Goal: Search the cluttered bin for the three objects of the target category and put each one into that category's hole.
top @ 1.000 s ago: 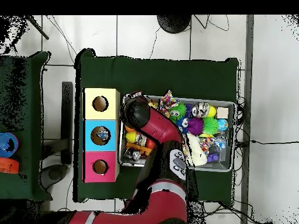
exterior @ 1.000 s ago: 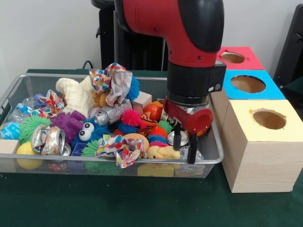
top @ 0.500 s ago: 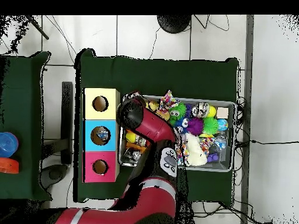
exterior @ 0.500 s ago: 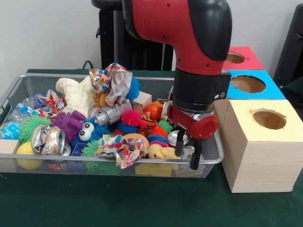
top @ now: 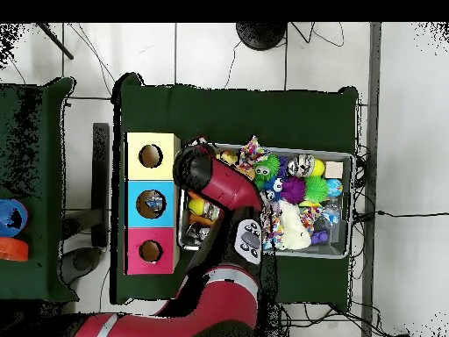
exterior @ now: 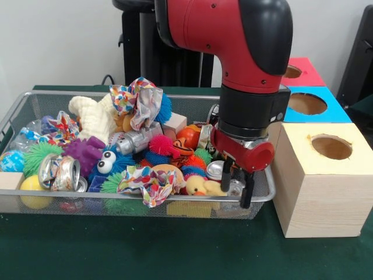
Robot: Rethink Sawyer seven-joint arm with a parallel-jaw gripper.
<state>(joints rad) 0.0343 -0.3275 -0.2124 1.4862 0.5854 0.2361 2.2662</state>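
From the front, the gripper [exterior: 238, 186] hangs low over the bin [exterior: 23, 100] at the corner beside the wooden boxes, its two black fingers [exterior: 227, 175] spread apart with nothing between them, probably because it is lining up on something in that corner; just beneath them lie a small silver can [exterior: 215, 170] and what looks like crumpled clear plastic, though I cannot tell if that is a bottle. Well away from it, at the bin's opposite end, one clear bottle [exterior: 23, 139] with wrinkled walls and a blue label lies half buried against the mesh. From above, the arm [top: 219, 186] covers the gripper, so the fingers are hidden; it stands just beside the yellow box [top: 153, 156], and a bottle [top: 331, 211] shows at the bin's end farthest from it
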